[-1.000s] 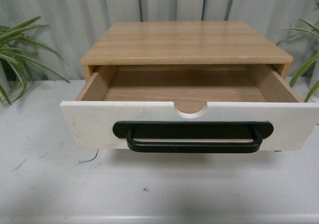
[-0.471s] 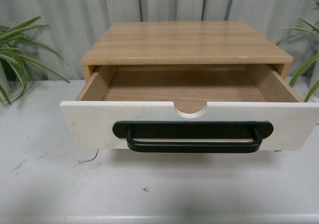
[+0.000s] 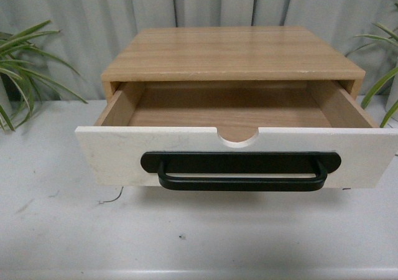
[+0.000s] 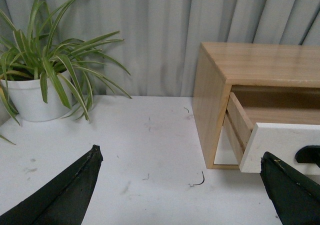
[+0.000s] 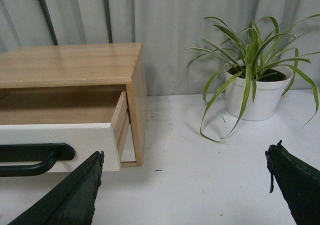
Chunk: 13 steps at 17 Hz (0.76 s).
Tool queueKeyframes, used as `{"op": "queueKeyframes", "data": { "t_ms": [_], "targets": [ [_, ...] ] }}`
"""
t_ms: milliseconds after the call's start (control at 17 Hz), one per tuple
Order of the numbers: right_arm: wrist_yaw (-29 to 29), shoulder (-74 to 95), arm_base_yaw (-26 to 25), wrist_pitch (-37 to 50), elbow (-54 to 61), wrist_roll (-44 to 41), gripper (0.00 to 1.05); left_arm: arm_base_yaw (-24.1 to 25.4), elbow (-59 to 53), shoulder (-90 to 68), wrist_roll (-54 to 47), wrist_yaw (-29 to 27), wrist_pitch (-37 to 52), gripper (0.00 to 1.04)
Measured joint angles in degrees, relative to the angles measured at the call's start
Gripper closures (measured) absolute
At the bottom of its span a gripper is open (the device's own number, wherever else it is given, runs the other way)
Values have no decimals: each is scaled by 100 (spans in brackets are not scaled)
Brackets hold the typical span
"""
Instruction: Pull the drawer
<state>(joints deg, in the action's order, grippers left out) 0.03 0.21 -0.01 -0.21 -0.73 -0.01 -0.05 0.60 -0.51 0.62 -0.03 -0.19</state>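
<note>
The drawer point(image 3: 118, 155), white-fronted with a semicircular notch in its top edge, stands pulled out of a wooden cabinet point(image 3: 230, 53); its wooden inside shows bare. A long black bar handle point(image 3: 241, 171) runs across its front. Neither gripper shows in the front view. My left gripper point(image 4: 182, 157) is open over the white tabletop, left of the cabinet, with the drawer's white front point(image 4: 285, 142) beside one fingertip point(image 4: 280, 172). My right gripper point(image 5: 185, 157) is open on the cabinet's other side, with the drawer's front point(image 5: 60, 135) and the handle's end point(image 5: 35, 160) near one fingertip point(image 5: 90, 170).
A potted plant in a white pot point(image 4: 30, 100) stands on the table point(image 3: 62, 230) left of the cabinet, another point(image 5: 252, 95) to its right. A grey pleated curtain hangs behind. A small dark curl of wire point(image 4: 197, 181) lies by the cabinet's left corner.
</note>
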Motion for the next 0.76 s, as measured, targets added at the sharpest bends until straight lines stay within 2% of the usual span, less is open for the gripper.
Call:
{"op": "queueKeyframes", "data": {
  "t_ms": [765],
  "targets": [
    [0, 0, 0, 0, 0, 0, 6, 0, 0, 0, 0, 0, 0, 7]
  ]
}}
